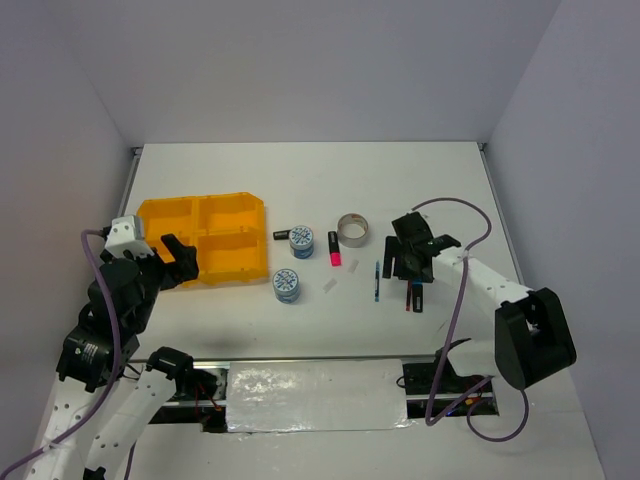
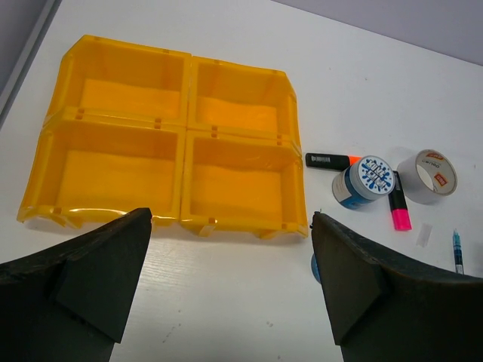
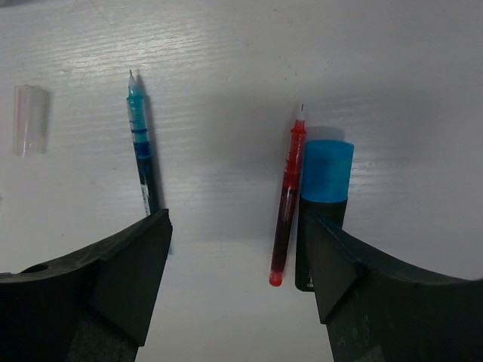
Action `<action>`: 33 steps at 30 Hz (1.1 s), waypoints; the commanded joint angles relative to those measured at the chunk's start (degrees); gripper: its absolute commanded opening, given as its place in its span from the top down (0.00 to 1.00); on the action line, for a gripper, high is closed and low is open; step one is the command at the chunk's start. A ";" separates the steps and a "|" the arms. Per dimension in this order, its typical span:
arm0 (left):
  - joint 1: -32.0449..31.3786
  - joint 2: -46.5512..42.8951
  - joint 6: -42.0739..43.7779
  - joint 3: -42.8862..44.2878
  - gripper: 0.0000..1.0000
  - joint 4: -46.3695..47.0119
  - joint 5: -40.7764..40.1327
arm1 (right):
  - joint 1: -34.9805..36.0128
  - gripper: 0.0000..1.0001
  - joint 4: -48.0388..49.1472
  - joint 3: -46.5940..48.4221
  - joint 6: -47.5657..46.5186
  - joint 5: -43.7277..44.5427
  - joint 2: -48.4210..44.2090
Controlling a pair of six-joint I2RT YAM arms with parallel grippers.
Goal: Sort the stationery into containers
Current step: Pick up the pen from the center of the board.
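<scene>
The yellow-orange four-compartment tray [image 1: 200, 240] lies at the left, and its compartments look bare in the left wrist view [image 2: 173, 143]. My left gripper [image 1: 180, 262] hovers open and empty at its near edge [image 2: 230, 226]. Right of the tray lie a black marker [image 1: 281, 234], two blue-white tubs, a pink highlighter [image 1: 334, 249] and a grey tape ring [image 1: 351, 229]. My right gripper [image 1: 410, 262] is open above the table [image 3: 238, 222], between a blue pen [image 3: 142, 154] and a red pen [image 3: 287, 192]. A blue-capped black marker [image 3: 324, 181] lies against the red pen.
A small clear cap [image 1: 331, 287] lies between the near tub and the blue pen; it also shows in the right wrist view [image 3: 30, 119]. White walls enclose the table at the back and sides. A foil-covered strip [image 1: 315, 395] runs along the near edge between the arm bases.
</scene>
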 commanded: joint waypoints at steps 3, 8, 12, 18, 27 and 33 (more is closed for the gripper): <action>-0.56 -0.76 0.07 -0.45 0.01 2.82 0.96 | -1.65 0.24 3.09 0.17 -0.05 -0.72 2.14; -0.83 -1.02 -0.02 -0.54 0.01 2.82 0.96 | -1.66 0.27 3.53 -0.53 0.03 -1.78 2.31; -1.00 -1.11 -0.10 -0.54 0.01 2.82 0.78 | -1.83 0.27 3.00 -0.80 0.56 -2.21 3.36; -1.18 -1.37 0.07 -0.45 0.01 2.90 1.13 | -1.92 0.29 1.60 -0.62 1.35 -1.95 6.09; -1.44 -2.87 0.25 -0.45 0.01 3.17 1.66 | -3.24 0.31 -0.95 0.61 3.11 -0.90 10.93; -1.62 -3.92 0.34 -0.54 0.01 3.17 1.84 | -3.33 0.51 -0.25 -0.18 3.11 -3.18 11.80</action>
